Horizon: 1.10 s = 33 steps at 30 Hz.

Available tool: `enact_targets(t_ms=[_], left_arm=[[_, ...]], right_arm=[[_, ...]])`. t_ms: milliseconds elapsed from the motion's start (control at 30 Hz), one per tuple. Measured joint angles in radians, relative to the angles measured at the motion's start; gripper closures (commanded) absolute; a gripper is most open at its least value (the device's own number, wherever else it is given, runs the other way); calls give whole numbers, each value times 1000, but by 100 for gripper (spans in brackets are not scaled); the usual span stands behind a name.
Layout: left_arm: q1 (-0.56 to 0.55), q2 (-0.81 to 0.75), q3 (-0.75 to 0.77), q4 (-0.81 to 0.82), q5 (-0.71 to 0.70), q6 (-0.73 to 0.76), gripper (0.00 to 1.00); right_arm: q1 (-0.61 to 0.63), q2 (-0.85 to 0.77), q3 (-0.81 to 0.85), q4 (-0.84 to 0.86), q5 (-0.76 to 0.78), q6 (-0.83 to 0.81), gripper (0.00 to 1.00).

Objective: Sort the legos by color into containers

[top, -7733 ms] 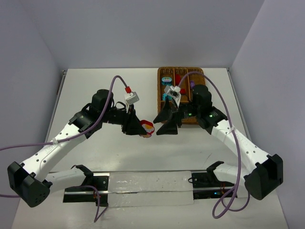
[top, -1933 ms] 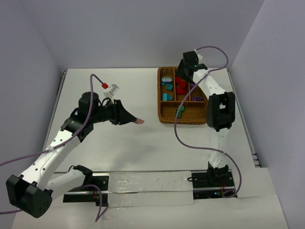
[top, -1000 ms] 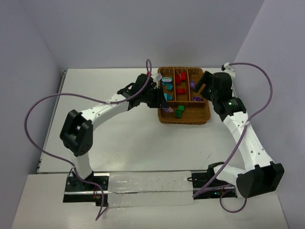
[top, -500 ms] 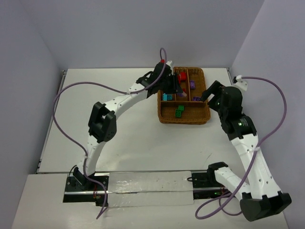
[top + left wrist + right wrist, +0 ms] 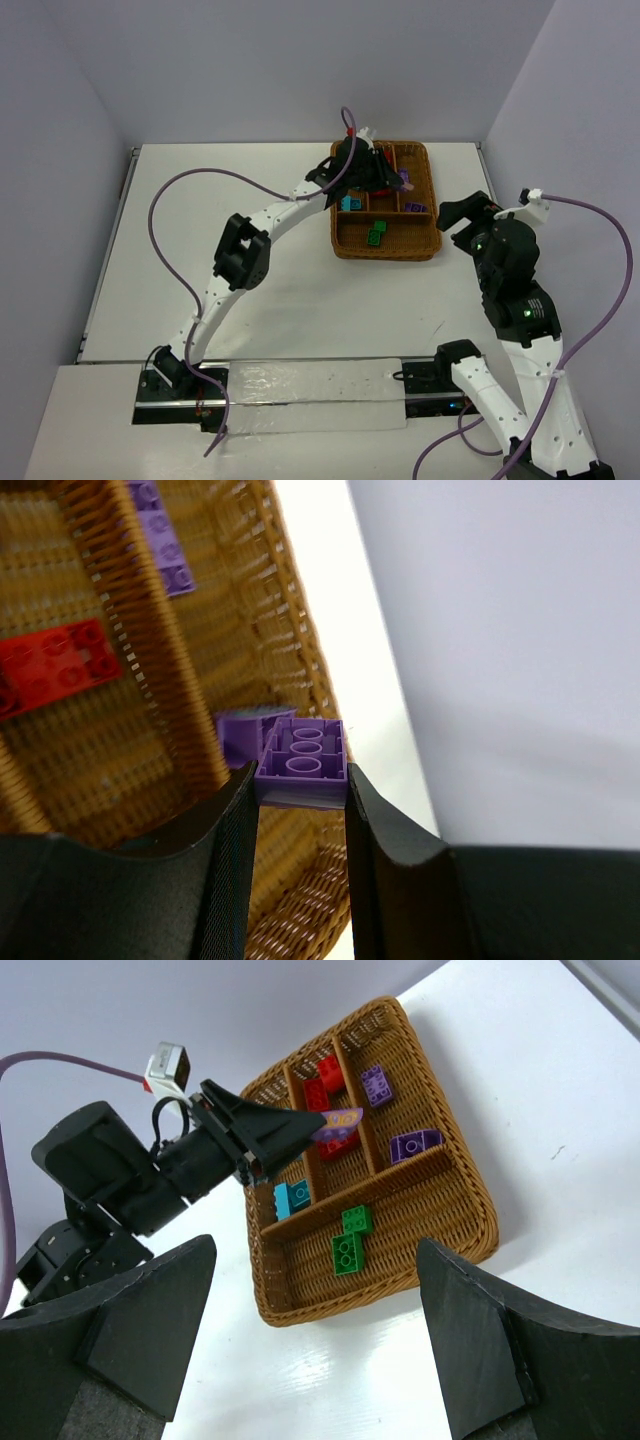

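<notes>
The wicker tray (image 5: 386,254) stands at the back right. My left gripper (image 5: 392,180) is shut on a purple lego (image 5: 302,765) and holds it above the tray's right narrow slot; it also shows in the right wrist view (image 5: 338,1120). Two more purple legos (image 5: 376,1085) (image 5: 415,1145) lie in that slot. Red legos (image 5: 328,1075) lie in the middle slot, teal legos (image 5: 292,1198) in the left slot and two green legos (image 5: 347,1253) in the wide slot. My right gripper (image 5: 462,210) is open and empty, raised to the right of the tray.
The left arm (image 5: 290,205) stretches across the white table (image 5: 230,250) to the tray, with its purple cable looping above. The back wall stands just behind the tray.
My left gripper has carried the purple lego rightward over the tray, from the left slot side to the right slot. My right arm has pulled back from the tray toward the near right.
</notes>
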Motion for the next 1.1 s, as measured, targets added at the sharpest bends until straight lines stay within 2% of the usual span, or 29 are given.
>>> enact_targets(t_ms=[267,733,933,1100], left_arm=[[0,12,4,88,14,-35,100],[0,11,-5,112,11,-84,100],[-2,18,20,142,-55,-164,100],[-4,72,89,234,-118,-221,100]], right_arm=[[0,21,-25,-6,-3,-1,12],[0,64,-47,-5,-18,-1,12],[0,48,-47,-6,-20,0,12],[0,6,-47,-6,-41,4,12]])
